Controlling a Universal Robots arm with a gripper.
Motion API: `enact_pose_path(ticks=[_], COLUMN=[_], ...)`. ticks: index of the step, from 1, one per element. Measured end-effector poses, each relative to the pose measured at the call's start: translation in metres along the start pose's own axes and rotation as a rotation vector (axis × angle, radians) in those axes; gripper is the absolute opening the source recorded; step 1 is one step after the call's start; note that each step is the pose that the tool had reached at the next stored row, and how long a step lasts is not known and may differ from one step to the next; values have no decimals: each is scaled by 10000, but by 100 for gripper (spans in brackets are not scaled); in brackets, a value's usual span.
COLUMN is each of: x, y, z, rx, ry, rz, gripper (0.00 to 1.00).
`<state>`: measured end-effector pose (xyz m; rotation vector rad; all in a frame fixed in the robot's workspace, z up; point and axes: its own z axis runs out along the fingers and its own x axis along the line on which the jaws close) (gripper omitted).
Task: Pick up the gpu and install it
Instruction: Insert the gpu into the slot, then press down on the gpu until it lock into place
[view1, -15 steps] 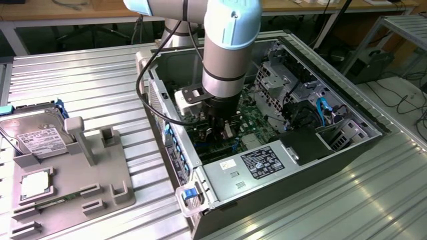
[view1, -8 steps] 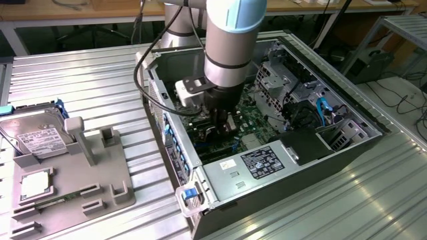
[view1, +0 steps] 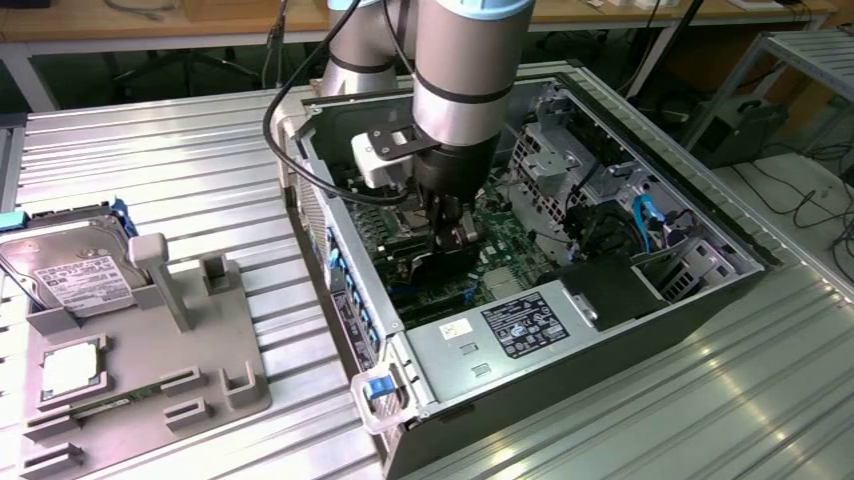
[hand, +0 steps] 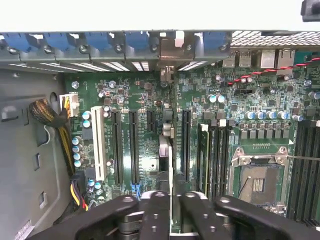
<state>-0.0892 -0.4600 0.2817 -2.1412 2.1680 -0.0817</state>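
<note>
1. The gripper (view1: 447, 238) reaches down inside the open computer case (view1: 601, 365), low over the green main board (hand: 145, 100).
2. The graphics card (hand: 169, 150) stands on edge between the black fingers (hand: 155, 210). In the wrist view it appears as a thin upright strip. It runs away from the gripper toward the back wall of the case, where the blue clips (hand: 140, 42) sit.
3. The fingers stand narrow, close on either side of the card's edge, and are still closing on it. In the exterior view the card is the dark shape (view1: 438, 268) just under the gripper.
4. The card stands between the long black slots (hand: 134, 145) and the memory sticks (hand: 204, 155). Whether its lower edge already sits in a slot cannot be told.
5. Risk: if the card is slightly off the slot line, pressing down could bend the board or chip the card's contacts.
6. Risk: a tilted card could seat at one end and ride high at the other.
7. Risk: the metal end plate could catch on the back wall's opening and stop the card short.
8. Risk: the grip will be on a thin edge, so the card could slip or twist under the push.
9. Risk: the memory sticks stand just beside the card, and a sideways drift could knock them.
10. Well apart from the case, a hard drive (view1: 74, 275) and a small square chip (view1: 70, 368) rest on the grey holder (view1: 200, 340).
</note>
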Motion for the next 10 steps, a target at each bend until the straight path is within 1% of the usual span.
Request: enact_pose_path(ticks=[1, 2, 10], x=[0, 0, 0], y=[0, 0, 0], z=[0, 0, 0], rx=[0, 0, 0], ry=[0, 0, 0], rz=[0, 0, 0], gripper=[14, 11, 11])
